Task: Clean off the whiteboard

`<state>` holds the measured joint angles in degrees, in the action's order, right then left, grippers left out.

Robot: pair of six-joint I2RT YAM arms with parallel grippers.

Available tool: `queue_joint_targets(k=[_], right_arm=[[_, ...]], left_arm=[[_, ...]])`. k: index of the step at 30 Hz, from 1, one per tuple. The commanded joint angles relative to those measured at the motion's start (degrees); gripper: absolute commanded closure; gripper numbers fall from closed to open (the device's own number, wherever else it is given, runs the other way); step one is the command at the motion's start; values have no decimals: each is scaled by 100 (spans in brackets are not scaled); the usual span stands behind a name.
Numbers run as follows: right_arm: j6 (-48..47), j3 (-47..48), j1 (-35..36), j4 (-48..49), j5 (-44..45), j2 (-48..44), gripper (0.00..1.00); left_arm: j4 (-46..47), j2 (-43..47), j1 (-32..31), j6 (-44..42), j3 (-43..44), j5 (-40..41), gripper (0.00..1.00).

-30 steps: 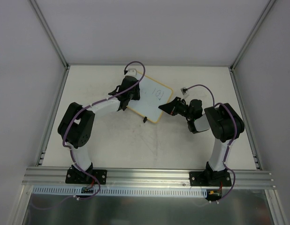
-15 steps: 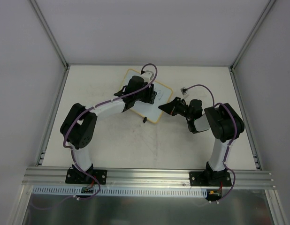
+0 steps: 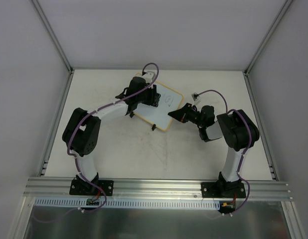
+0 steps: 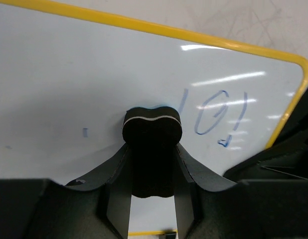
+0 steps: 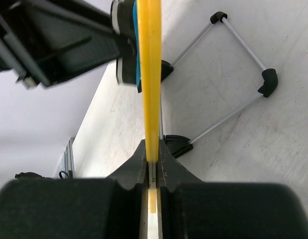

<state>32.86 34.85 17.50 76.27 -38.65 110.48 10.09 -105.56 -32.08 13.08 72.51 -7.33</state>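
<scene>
So this looks like mid-wipe to me. The left pincer (image 4: 152, 149) is closed down to the width of a little black eraser (image 4: 152, 127), which it has pinched between its fingers and pushed flat against the whiteboard (image 3: 163, 110) right in front of it. The right pincer (image 5: 153, 154) is nearly fully closed, clamped on the board's yellow rim (image 5: 149, 59) to steady it. The surface to the left of the eraser is mostly clean, bar one tiny blue tick (image 4: 85, 132). The blue "101" (image 4: 214, 117) sits just off to the right of the left pincer's tip, untouched. My guess for the next move is a sideways drag to the left, away from those digits, keeping pressure on while the other side holds firm so the board doesn't skid. As for how it lies, the board sits slantwise on the table, with its long axis running from the right pincer's jaws away toward the far left and the written face turned up at the left pincer. I can't tell if it's lying dead flat or propped up a bit.
</scene>
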Motion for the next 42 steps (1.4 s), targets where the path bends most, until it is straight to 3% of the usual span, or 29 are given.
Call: queue_joint_targets(k=[1, 10, 17, 23, 30, 35, 42], right_arm=[[10, 92, 26, 1153, 33, -26, 100], [10, 75, 26, 1153, 33, -35, 100], [1, 66, 26, 1153, 42, -35, 100], [10, 92, 17, 1153, 25, -17, 100], [1, 92, 8, 1153, 16, -9, 100], [10, 92, 8, 1153, 16, -17, 100], [18, 101, 8, 1153, -2, -17, 100]], left_arm=[[-138, 35, 657, 115, 61, 172, 100], [-288, -272, 1545, 168, 324, 57, 100], [-385, -431, 1599, 186, 404, -224, 100], [-218, -246, 1301, 107, 229, -374, 100], [-86, -53, 422, 115, -26, -76, 100], [221, -35, -17, 388, -298, -304, 100], [371, -184, -19, 458, -352, -286, 100]])
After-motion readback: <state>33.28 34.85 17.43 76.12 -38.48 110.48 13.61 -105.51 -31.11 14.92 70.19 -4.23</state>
